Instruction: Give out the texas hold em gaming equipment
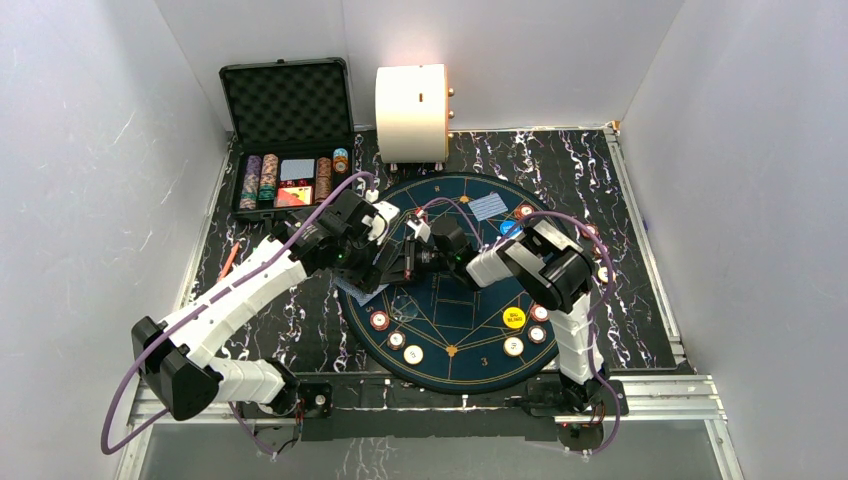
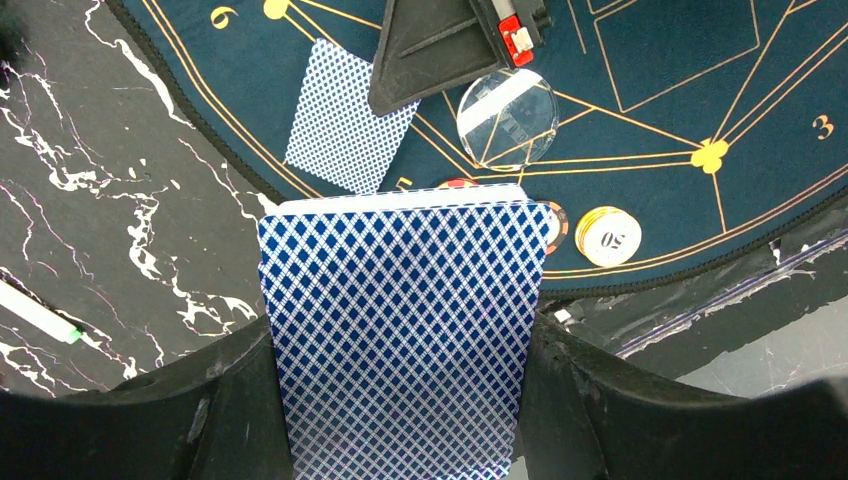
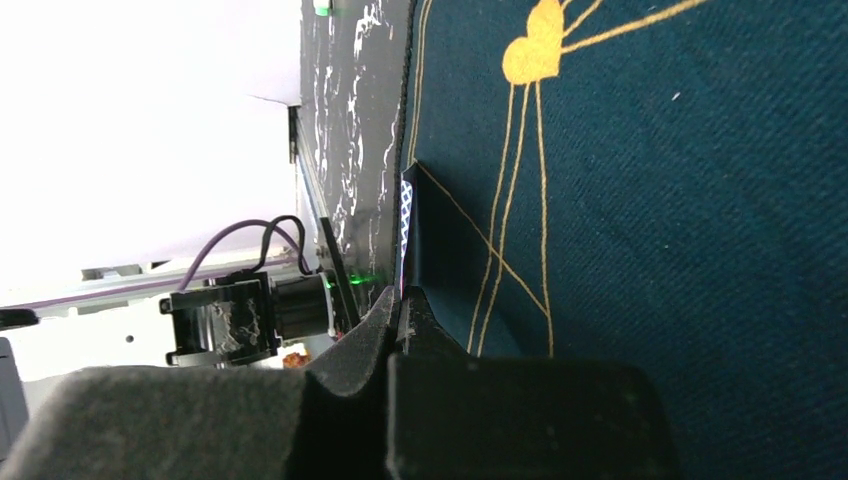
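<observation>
A deck of blue-backed playing cards [image 2: 400, 270] fills the left wrist view, and my left gripper [image 2: 400, 355] is shut on it over the mat's left rim [image 1: 368, 268]. My right gripper [image 3: 400, 303] is shut on a single card [image 3: 405, 215], seen edge-on low over the blue mat. That card [image 2: 345, 120] is held at the mat edge, one corner between the right fingers [image 2: 430, 50]. Chips sit on the mat: a cream one [image 2: 608, 236], three at the front left [image 1: 396, 339] and three at the front right [image 1: 537, 334]. The yellow button [image 1: 513, 318] and blue button [image 1: 510, 228] also lie there.
The open black case [image 1: 290, 135] holds chip stacks at the back left, and the big cream cylinder [image 1: 412, 112] stands beside it. Another card [image 1: 487, 207] lies at the mat's far side. A clear round disc [image 2: 507, 118] rests by the right fingers. An orange pen [image 1: 230, 258] lies left.
</observation>
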Tool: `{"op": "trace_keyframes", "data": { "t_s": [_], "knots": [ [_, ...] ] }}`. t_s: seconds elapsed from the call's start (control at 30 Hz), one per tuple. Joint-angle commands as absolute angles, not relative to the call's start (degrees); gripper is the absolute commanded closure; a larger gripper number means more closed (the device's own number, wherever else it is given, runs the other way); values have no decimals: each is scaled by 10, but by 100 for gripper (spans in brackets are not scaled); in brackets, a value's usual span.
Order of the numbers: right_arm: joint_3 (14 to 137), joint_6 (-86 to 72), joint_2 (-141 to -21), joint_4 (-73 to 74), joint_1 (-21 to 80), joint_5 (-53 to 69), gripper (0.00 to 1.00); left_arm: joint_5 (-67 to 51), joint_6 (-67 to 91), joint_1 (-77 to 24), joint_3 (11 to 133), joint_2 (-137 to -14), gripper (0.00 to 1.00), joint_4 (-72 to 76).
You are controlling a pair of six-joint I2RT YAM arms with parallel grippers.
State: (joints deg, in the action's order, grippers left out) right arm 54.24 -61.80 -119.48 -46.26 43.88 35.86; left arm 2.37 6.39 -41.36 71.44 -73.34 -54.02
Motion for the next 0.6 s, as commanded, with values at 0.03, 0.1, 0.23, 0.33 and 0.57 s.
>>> {"op": "trace_keyframes", "data": {
  "t_s": [0.03, 0.1, 0.23, 0.33, 0.57],
  "knots": [
    [558, -570, -1192, -440, 449, 337, 100, 18, 58, -408, 732, -705, 100, -547],
    [557, -560, -1188, -426, 450, 332, 100, 16, 58, -409, 730, -706, 100, -546],
    [566, -545, -1191, -402, 450, 330, 95, 13, 57, -408, 729, -708, 100, -544],
    [566, -533, -1183, -384, 450, 323, 86, 11, 57, -409, 730, -707, 100, -544],
    [609, -491, -1156, -243, 450, 302, 55, 7, 57, -409, 724, -705, 100, -542]
  ]
}}
